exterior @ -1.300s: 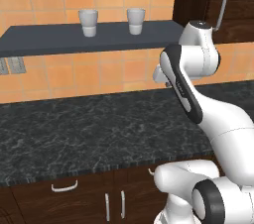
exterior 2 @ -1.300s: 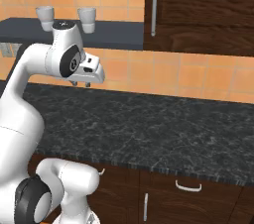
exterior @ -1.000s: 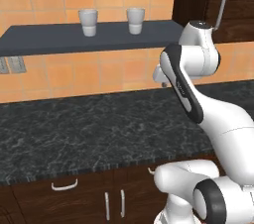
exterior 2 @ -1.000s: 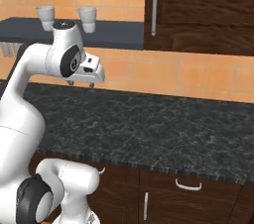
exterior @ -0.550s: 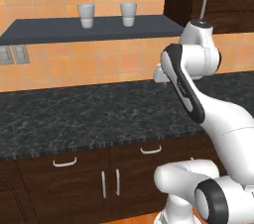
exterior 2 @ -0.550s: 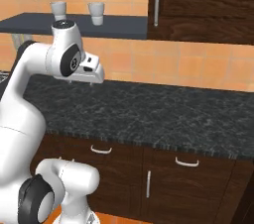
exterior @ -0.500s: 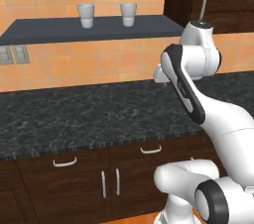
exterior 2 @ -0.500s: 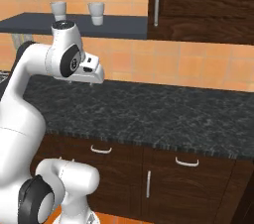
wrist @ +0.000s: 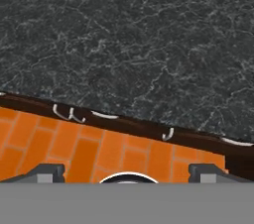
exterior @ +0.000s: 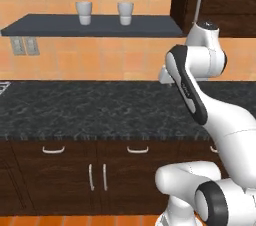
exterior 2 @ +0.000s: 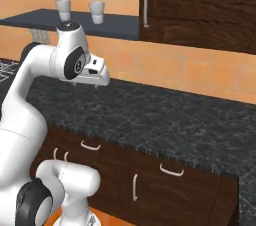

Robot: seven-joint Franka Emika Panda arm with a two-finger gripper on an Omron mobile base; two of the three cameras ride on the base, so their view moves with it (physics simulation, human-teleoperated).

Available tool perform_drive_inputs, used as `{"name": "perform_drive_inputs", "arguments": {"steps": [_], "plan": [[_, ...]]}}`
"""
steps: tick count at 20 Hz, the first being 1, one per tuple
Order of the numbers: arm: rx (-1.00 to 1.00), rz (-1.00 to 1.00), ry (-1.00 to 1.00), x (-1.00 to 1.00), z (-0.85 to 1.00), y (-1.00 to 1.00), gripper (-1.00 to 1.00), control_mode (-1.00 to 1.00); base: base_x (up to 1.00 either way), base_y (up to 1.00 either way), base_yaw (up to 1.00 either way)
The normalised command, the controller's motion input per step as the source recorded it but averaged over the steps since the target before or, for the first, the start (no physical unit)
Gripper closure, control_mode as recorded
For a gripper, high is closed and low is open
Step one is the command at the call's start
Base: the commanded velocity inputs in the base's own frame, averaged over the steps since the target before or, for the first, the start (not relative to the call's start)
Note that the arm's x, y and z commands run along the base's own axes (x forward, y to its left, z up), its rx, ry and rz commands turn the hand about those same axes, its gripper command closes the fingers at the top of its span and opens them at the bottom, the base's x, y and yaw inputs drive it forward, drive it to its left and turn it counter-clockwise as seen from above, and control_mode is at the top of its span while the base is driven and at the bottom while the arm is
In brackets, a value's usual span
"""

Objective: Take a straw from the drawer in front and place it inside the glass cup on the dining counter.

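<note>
My gripper point(wrist: 128, 173) hangs above the floor in front of the black speckled counter point(exterior: 100, 110), open, its fingertips point(wrist: 47, 171) far apart with nothing between them. It also shows as the white hand point(exterior 2: 95, 77) in the right base view and, half hidden behind the arm, as the hand point(exterior: 166, 76) in the left base view. Under the counter's edge runs a row of shut dark brown drawers. The drawer point(exterior: 137, 142) nearest my arm, also drawer point(exterior 2: 90, 140), carries a small curved silver handle. The straw is hidden. The glass cup and the dining counter are out of view.
Two pale cups point(exterior: 84, 12) stand on a dark wall shelf point(exterior: 90, 26) above the counter. Cabinet doors with vertical handles point(exterior: 98, 177) sit below the drawers. A dark upper cabinet point(exterior 2: 200, 5) hangs at the right. Orange floor point(wrist: 99, 153) lies before the cabinets.
The whole picture has shifted: the base has drawn back from the counter, so the drawers and doors below it show more fully. The arm keeps its pose.
</note>
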Motion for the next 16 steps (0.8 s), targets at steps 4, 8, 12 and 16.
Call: {"name": "perform_drive_inputs", "arguments": {"steps": [4, 8, 12, 16], "plan": [[0.00, 0.00, 0.00, 0.00, 0.00, 0.00, -1.00, 1.00, -0.06, -0.94, 0.37], [0.00, 0.00, 0.00, 0.00, 0.00, 0.00, -1.00, 1.00, -0.04, -0.64, 0.18], [0.00, 0.00, 0.00, 0.00, 0.00, 0.00, -1.00, 1.00, 0.06, -0.30, 0.24], [0.00, 0.00, 0.00, 0.00, 0.00, 0.00, -1.00, 1.00, 0.21, -0.10, 0.45]]}}
